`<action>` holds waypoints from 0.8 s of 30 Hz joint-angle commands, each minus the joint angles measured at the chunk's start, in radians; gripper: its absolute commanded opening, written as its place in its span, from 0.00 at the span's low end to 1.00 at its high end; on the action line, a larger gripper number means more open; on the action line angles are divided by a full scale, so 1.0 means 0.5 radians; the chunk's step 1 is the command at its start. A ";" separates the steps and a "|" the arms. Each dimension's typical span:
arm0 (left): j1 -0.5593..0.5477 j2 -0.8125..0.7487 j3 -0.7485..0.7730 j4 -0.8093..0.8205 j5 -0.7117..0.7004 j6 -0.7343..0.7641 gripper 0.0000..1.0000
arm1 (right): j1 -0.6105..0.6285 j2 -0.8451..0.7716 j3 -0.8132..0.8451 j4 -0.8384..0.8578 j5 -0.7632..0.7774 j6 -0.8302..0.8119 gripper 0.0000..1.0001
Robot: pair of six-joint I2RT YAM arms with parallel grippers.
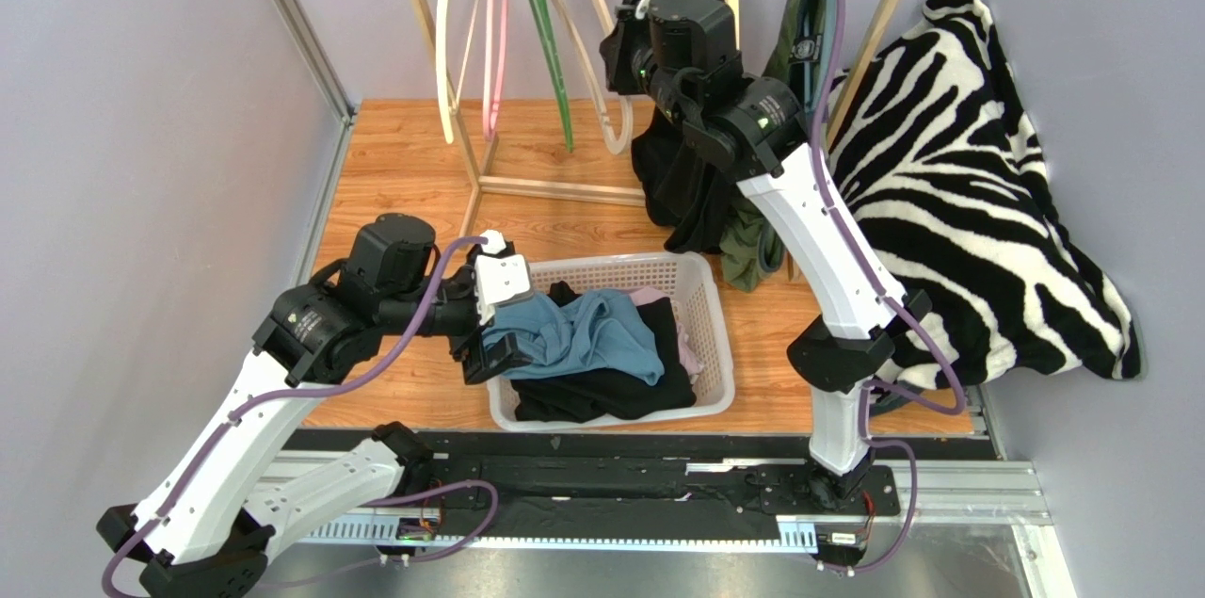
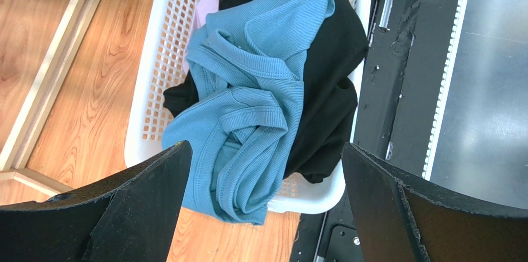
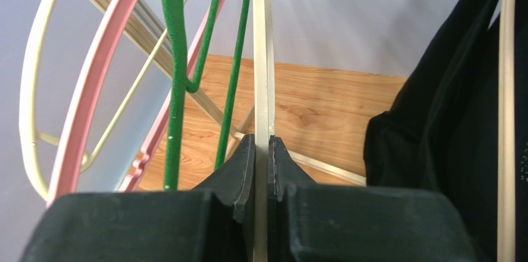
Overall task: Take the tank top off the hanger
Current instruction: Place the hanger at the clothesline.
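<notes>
**While the right gripper (image 3: 262, 141) clamps a bare hanger (image 3: 262, 58), the tank top (image 2: 248, 107) lies in the basket (image 2: 145, 89)**

As far as these views show, the main work of the task looks done. The blue tank top lies crumpled in the white basket, on top of black clothes (image 2: 334, 58) and a pale pink piece. One end hangs over the rim at the basket's left side. No hanger can be seen threaded through it.

The left gripper (image 2: 265, 150) hovers just above that left side of the basket. Its fingers are spread wide apart and hold nothing. The tank top sits below the gap, apart from both fingers.

Beyond the basket's far edge, up at the wooden rack (image 1: 552, 186), the right gripper has its jaws pressed together on the thin cream hanger. In the right wrist view the hanger runs straight up from between the fingers with no cloth on it. A green hanger (image 3: 175, 58) and a pink hanger (image 3: 93, 89) hang beside it, also bare. Dark garments (image 3: 446, 119) hang on its other side, above the floor behind the basket's right end.

My reading is that the garment and hanger are already separated. What seems to be left is small: letting go of the cream hanger, or settling it on the rack, and perhaps tucking the overhanging end of the tank top inside the basket. Whether the hanger's hook sits on the rail cannot be told from these views.
</notes>
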 commanded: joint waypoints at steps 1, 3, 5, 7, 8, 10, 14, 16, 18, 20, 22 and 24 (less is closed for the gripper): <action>-0.008 0.018 0.075 0.041 0.035 -0.042 0.99 | 0.087 0.051 0.030 -0.079 0.209 -0.189 0.00; -0.008 0.021 0.081 0.041 0.032 -0.045 0.99 | 0.090 0.042 0.027 -0.079 0.218 -0.195 0.04; -0.008 0.030 0.081 0.047 0.020 -0.048 0.99 | 0.093 0.009 0.006 -0.079 0.212 -0.192 0.27; -0.008 0.036 0.091 0.047 0.014 -0.057 0.99 | 0.087 -0.083 -0.044 -0.076 0.197 -0.210 0.41; -0.008 0.036 0.094 0.047 0.001 -0.057 0.99 | 0.087 -0.126 -0.068 -0.073 0.191 -0.213 0.45; -0.008 0.039 0.106 0.044 -0.005 -0.063 0.99 | 0.071 -0.258 -0.141 -0.073 0.166 -0.219 0.48; -0.008 0.045 0.127 0.035 0.004 -0.073 0.99 | 0.044 -0.503 -0.313 -0.073 0.160 -0.262 0.56; -0.008 0.045 0.140 0.029 -0.002 -0.073 0.99 | 0.028 -0.641 -0.436 -0.085 0.148 -0.278 0.59; -0.008 0.042 0.137 0.022 -0.008 -0.070 0.99 | 0.019 -0.718 -0.507 -0.101 0.154 -0.296 0.61; -0.008 0.042 0.137 0.019 -0.011 -0.073 0.99 | 0.013 -0.804 -0.604 -0.116 0.196 -0.314 0.64; -0.008 0.045 0.137 0.022 -0.008 -0.076 0.99 | -0.008 -0.844 -0.657 -0.107 0.249 -0.336 0.64; -0.008 0.049 0.143 0.022 -0.005 -0.073 0.99 | -0.039 -0.863 -0.703 -0.101 0.279 -0.354 0.63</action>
